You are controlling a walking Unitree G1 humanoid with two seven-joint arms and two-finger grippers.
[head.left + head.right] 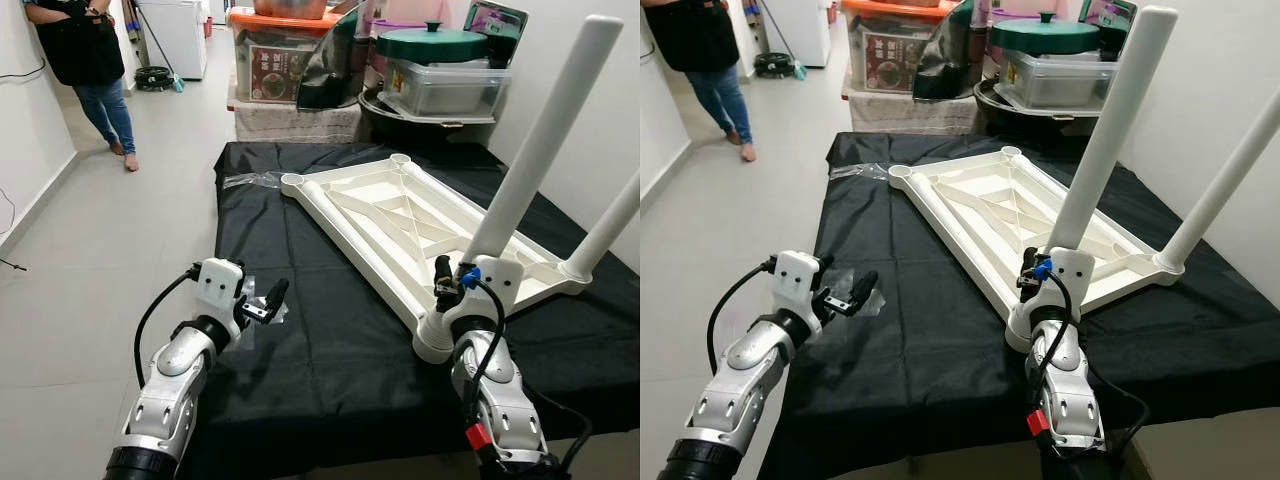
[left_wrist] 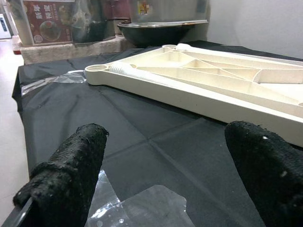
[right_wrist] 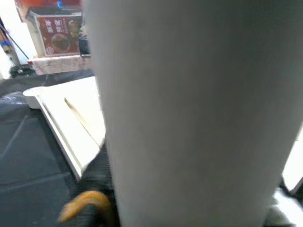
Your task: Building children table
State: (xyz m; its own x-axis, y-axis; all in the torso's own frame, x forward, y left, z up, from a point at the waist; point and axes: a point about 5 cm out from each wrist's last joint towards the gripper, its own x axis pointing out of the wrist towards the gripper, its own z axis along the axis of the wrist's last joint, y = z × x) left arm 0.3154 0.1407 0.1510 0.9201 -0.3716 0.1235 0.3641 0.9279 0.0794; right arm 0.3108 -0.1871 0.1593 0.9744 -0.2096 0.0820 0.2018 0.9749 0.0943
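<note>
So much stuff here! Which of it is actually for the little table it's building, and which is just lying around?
For the job:
- white tabletop, upside down on the black cloth
- two white legs standing in its corners, near leg and far leg
- right gripper at the near leg's base
- left gripper, open, hovering over the cloth

Lying about:
- clear plastic wrap
- storage boxes
- green-lidded pot

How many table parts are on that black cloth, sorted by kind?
Tabletop, lying upside down: 1
Legs standing up in its corners: 2, the near one at the right gripper, the far one
Total: 3
</note>
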